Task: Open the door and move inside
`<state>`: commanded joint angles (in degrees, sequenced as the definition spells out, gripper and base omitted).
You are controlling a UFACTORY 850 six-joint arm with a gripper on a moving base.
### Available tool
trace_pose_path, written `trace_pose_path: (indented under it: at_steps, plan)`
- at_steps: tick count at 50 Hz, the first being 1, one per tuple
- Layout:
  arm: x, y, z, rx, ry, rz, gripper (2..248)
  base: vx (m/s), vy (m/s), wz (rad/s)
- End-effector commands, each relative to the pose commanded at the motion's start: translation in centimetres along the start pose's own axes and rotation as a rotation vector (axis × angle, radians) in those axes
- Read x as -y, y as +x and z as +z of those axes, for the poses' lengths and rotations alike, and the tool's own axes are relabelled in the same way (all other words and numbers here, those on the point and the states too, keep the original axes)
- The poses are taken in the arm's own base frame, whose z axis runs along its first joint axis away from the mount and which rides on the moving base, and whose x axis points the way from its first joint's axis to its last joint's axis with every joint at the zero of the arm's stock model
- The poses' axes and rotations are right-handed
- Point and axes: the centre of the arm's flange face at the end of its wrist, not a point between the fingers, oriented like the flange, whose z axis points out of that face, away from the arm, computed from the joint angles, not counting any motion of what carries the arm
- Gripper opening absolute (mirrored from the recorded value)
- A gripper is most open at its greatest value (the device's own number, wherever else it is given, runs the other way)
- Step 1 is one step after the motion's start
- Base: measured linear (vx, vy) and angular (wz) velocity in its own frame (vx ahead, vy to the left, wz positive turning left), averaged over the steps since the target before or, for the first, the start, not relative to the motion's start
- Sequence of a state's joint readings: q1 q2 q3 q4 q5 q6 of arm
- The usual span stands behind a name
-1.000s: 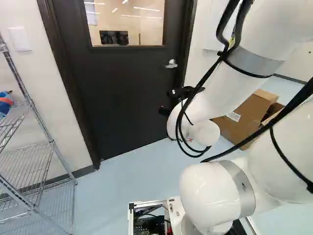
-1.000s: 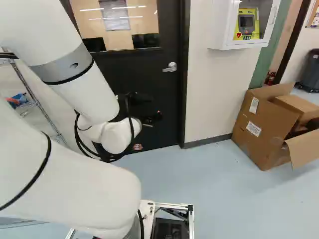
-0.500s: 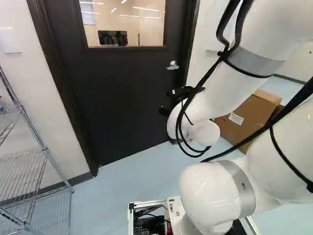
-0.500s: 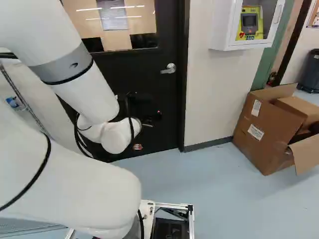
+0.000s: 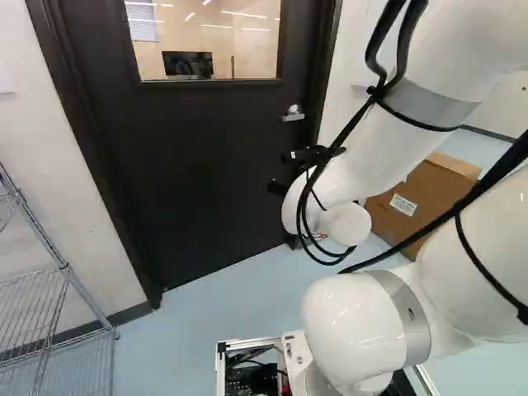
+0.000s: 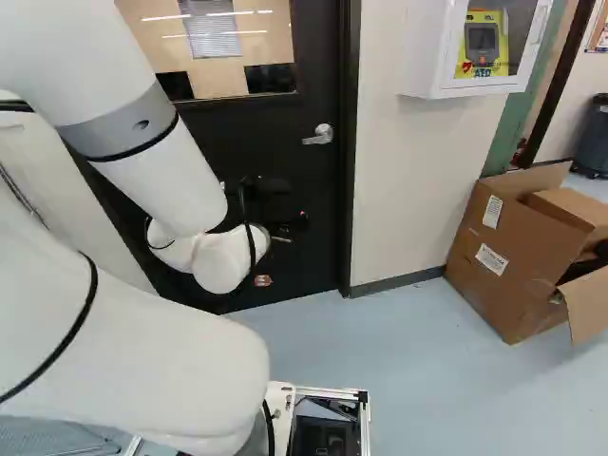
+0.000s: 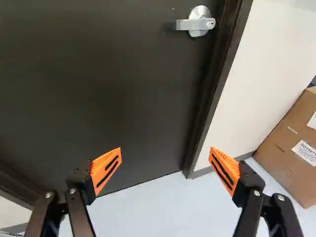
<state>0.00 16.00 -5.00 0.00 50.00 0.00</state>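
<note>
- Altogether, one dark door shows, with one window in its upper half and one silvery lever handle; it sits closed in its dark frame.
- One gripper faces the door, its two fingers spread wide, an orange pad on each.
- Counted around them are one big cardboard box bearing two white labels, one wire rack, one glass-fronted wall cabinet with one yellow device inside, and one dark bin.
- As for where the handle lies, it is above the gripper and ahead of it, towards the frame side, apart from both fingers. Its lever points away from the near edge of the frame.
- The door's lower part fills the space ahead of the spread fingers.
- Past that frame edge runs a pale wall, the cabinet mounted on it higher than the handle.
- The cardboard box stands on the floor by this wall, flaps open, beside the doorway rather than across it.
- The rack is at the left of the left base view, near the wall on the door's other side.
- What bars the way ahead is the closed door itself.
</note>
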Motion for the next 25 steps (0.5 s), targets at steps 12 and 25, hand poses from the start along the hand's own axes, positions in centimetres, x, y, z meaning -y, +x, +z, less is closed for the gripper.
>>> trace_pose_path:
  at_steps: [12, 25]
  plan:
    - [0.0, 0.0, 0.0, 0.0, 0.0, 0.0, 247, 0.119, 0.0, -0.016]
    - [0.0, 0.0, 0.0, 0.0, 0.0, 0.0, 247, 0.114, -0.001, -0.015]
